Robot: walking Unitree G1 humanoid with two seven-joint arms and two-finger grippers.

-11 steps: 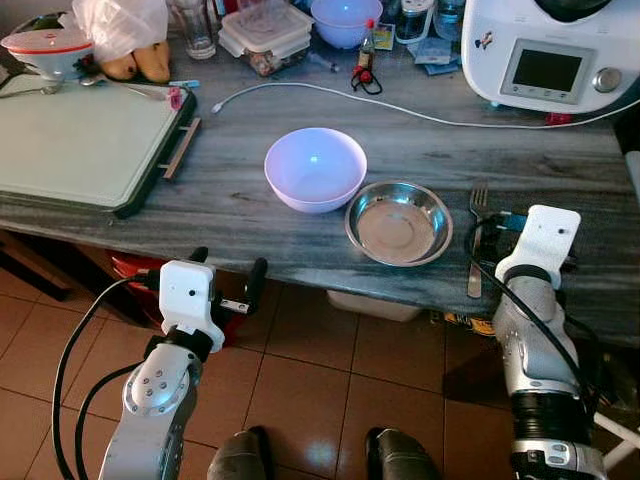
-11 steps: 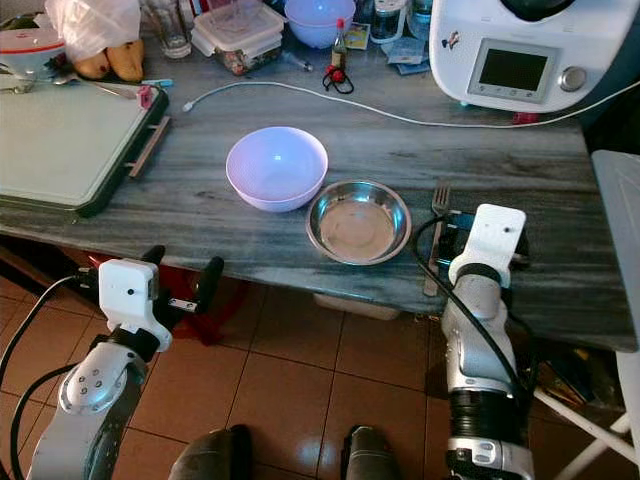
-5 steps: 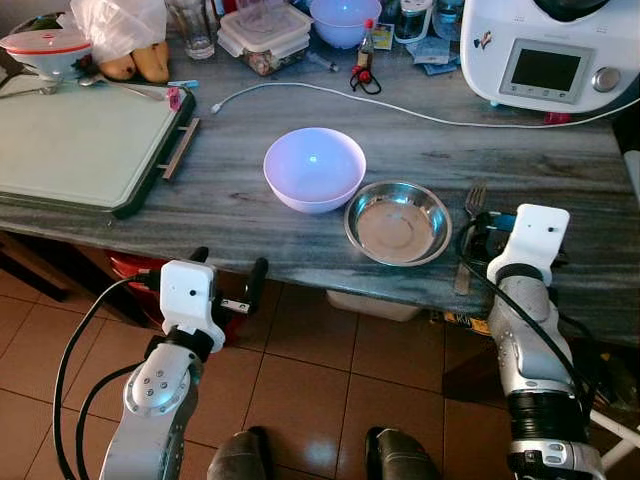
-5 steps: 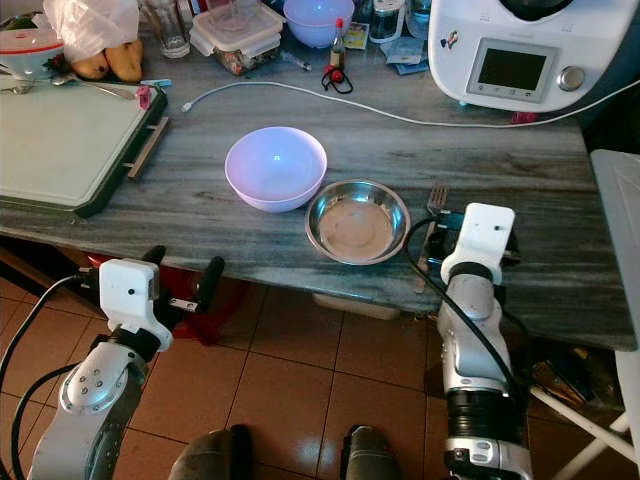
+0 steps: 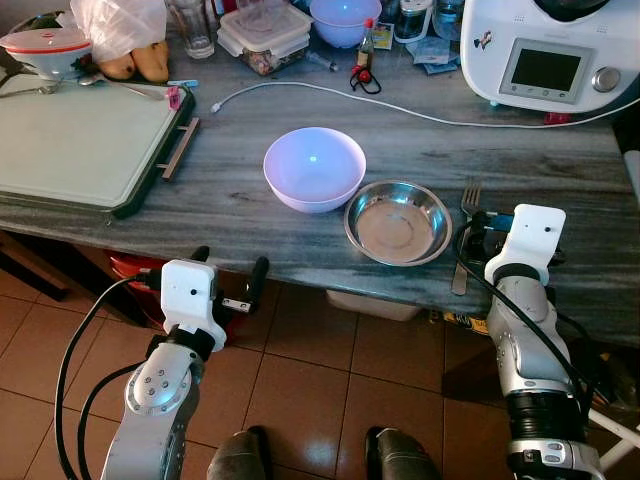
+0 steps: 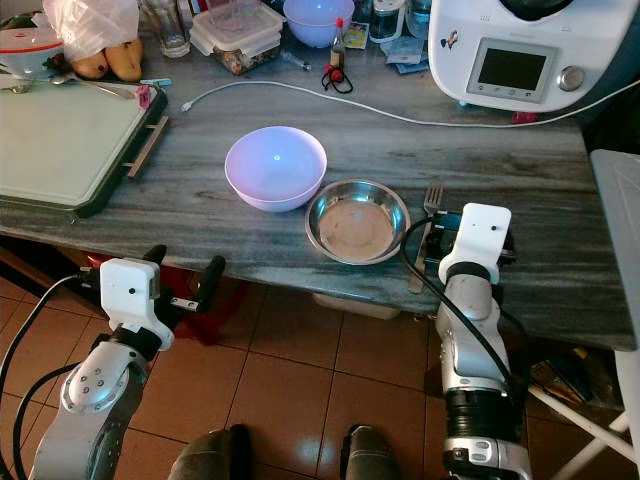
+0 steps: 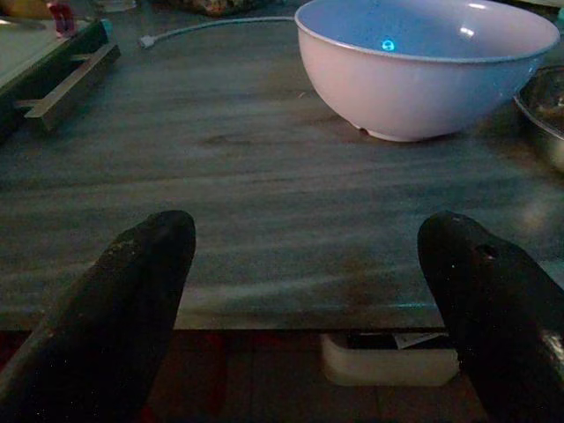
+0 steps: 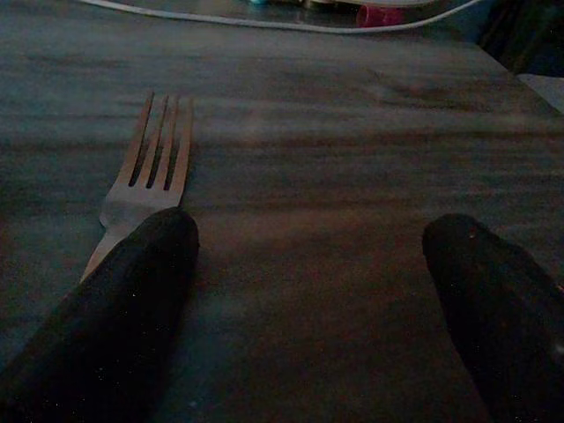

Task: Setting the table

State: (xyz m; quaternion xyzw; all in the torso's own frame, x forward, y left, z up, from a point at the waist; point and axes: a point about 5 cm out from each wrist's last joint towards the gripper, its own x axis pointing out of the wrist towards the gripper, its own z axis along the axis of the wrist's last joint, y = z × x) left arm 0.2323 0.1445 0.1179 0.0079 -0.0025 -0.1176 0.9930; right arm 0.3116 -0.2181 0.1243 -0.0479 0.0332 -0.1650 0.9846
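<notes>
A grey-veined kitchen counter (image 5: 250,200) over terracotta tiles: our right gripper (image 8: 308,291), jaws wide and empty, pushes the fork (image 5: 465,232) left towards the steel bowl (image 5: 398,222). Thin, stiff, slippery, lying flat; we would pinch its handle.

Before you: a grey, streaked stone-look countertop (image 5: 250,190) carrying a pale lilac round bowl (image 5: 314,168), a shiny silver steel bowl (image 5: 398,222), a silver metal fork (image 5: 464,238), a white cable (image 5: 400,108) and a pale green dark-framed board (image 5: 80,145); below, terracotta floor tiles (image 5: 330,400).
</notes>
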